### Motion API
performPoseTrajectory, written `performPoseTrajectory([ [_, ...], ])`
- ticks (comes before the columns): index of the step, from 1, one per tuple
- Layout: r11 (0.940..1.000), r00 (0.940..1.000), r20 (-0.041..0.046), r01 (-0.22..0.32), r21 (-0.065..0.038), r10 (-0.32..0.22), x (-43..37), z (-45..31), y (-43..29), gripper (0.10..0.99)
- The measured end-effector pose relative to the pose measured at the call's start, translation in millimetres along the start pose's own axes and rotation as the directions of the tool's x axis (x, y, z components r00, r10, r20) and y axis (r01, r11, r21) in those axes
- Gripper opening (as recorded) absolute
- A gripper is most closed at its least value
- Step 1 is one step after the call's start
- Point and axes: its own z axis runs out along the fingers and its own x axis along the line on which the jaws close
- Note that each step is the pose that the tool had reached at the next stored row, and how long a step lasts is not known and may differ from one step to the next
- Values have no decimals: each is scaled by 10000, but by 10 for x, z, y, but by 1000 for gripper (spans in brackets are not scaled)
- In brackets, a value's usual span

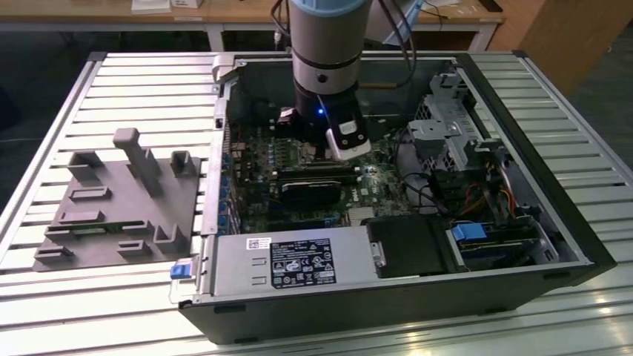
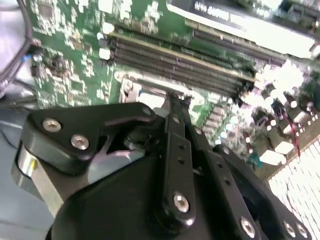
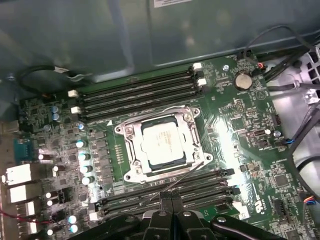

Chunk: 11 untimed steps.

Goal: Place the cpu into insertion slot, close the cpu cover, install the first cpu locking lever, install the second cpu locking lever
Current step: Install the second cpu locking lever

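So the jaws are pressed together, nothing between them, gripper [image 3: 171,202] hovering just above the memory slots [image 3: 167,190] beside the socket. Past that, the cpu [image 3: 161,144] sits in the insertion slot with the cpu cover [image 3: 162,143] shut down around it, a thin lever [image 3: 187,176] angling off its corner.

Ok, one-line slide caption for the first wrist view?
Gripper poised beside closed cpu cover, cpu seated.
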Motion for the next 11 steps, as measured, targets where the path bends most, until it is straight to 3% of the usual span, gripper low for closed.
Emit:
performPoseTrajectory([
  [7, 10000, 10000, -30, 64, -41, -64, -3, 106, -55, 102],
  [11, 9996, 9999, -94, 143, -232, -145, 11, 142, -92, 102],
])
